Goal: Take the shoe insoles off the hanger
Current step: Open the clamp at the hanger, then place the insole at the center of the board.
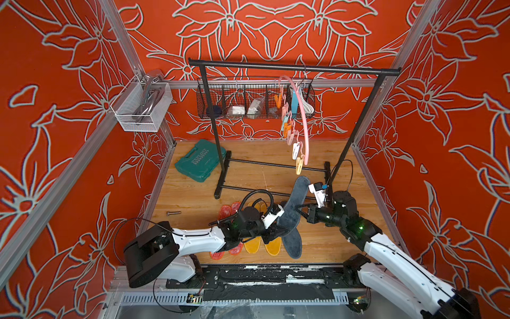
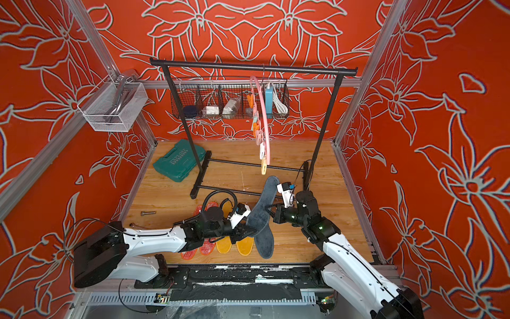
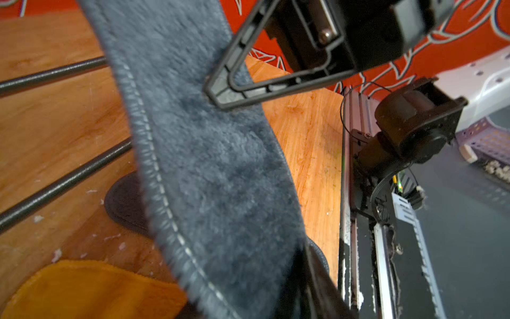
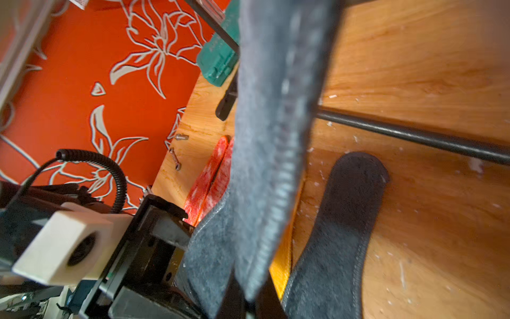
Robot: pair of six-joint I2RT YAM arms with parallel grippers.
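Lower centre of both top views, L to R on floor (image 1: pixel 193 198): red pair (image 1: pixel 228 212) and yellow pair (image 1: pixel 252 245), both partly under L arm. Grey insole (image 1: pixel 294 244) lies flat just beside them. L gripper (image 1: pixel 273 234) sits at lower end of 2nd grey insole (image 1: pixel 298 194); jaws hidden, can't tell if open or gripping. That insole is raised and tilted. R gripper (image 1: pixel 301 210) is pinched closed on its right edge. Hanger (image 1: pixel 301 110) upper centre-right on rack (image 1: pixel 292 67), lowest clip just above raised grey insole's upper end.

Both arms reach in from the worktop's near edge, wrists facing each other. The right gripper (image 1: pixel 300 211) is pinched on the raised grey insole (image 1: pixel 299 190). The left gripper (image 1: pixel 271 236) is mostly hidden, so its jaws cannot be read.
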